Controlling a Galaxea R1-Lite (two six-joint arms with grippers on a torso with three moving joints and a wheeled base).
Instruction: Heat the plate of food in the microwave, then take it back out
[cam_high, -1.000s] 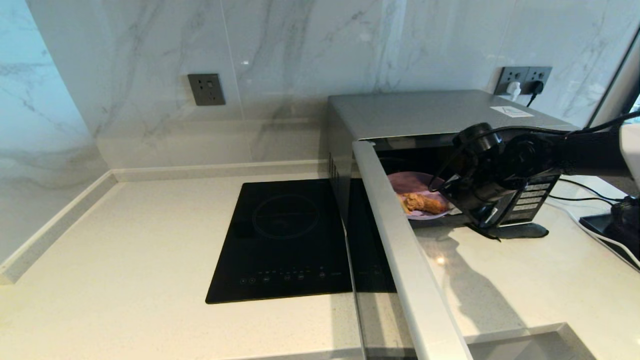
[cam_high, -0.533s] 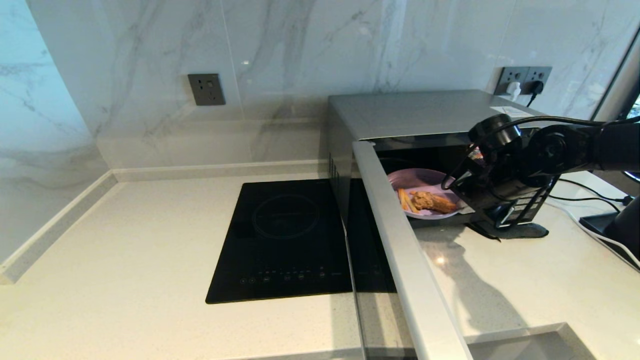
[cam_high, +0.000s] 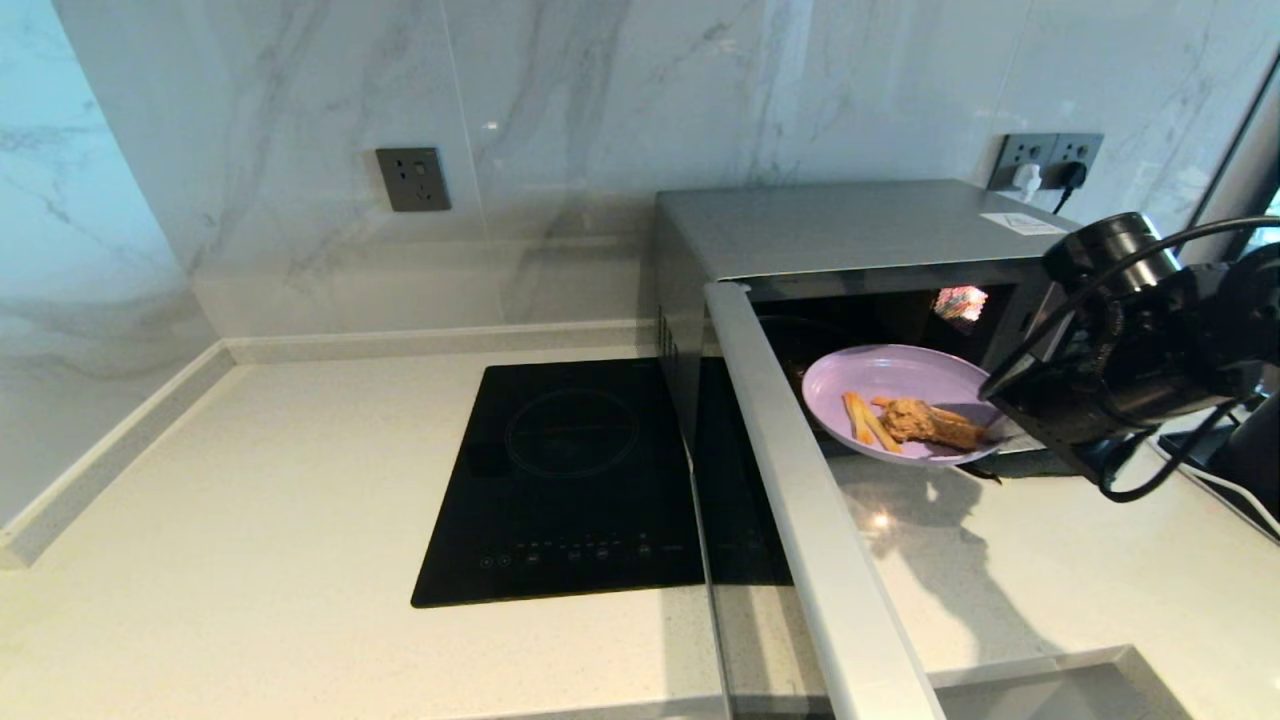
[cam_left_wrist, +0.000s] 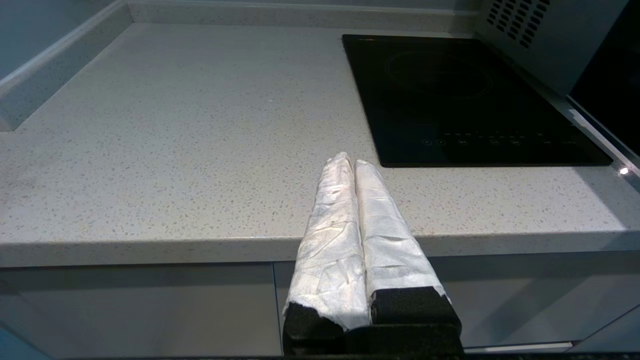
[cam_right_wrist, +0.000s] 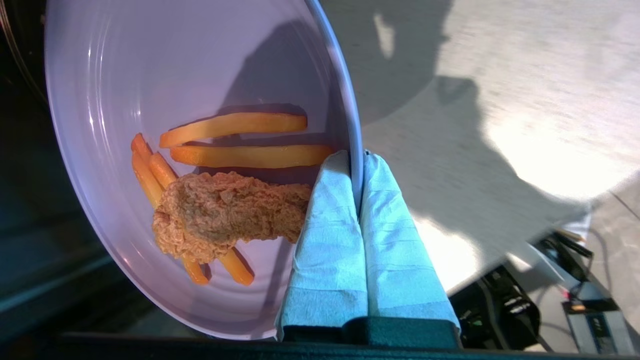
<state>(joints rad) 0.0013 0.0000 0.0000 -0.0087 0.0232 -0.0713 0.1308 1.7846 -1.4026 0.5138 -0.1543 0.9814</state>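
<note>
The right gripper is clamped on the near rim of the plate of food, one wrapped finger inside the rim, one outside; the plate hangs in the air just outside the open mouth of the microwave, above the countertop near its right end; the microwave door stands swung open; the left gripper, fingers pressed together and empty, sits parked at the countertop's front edge.

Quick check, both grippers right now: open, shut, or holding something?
Left gripper: shut, empty, parked over the counter edge.
Right gripper: shut on the rim of the plate of food, outside the microwave.
</note>
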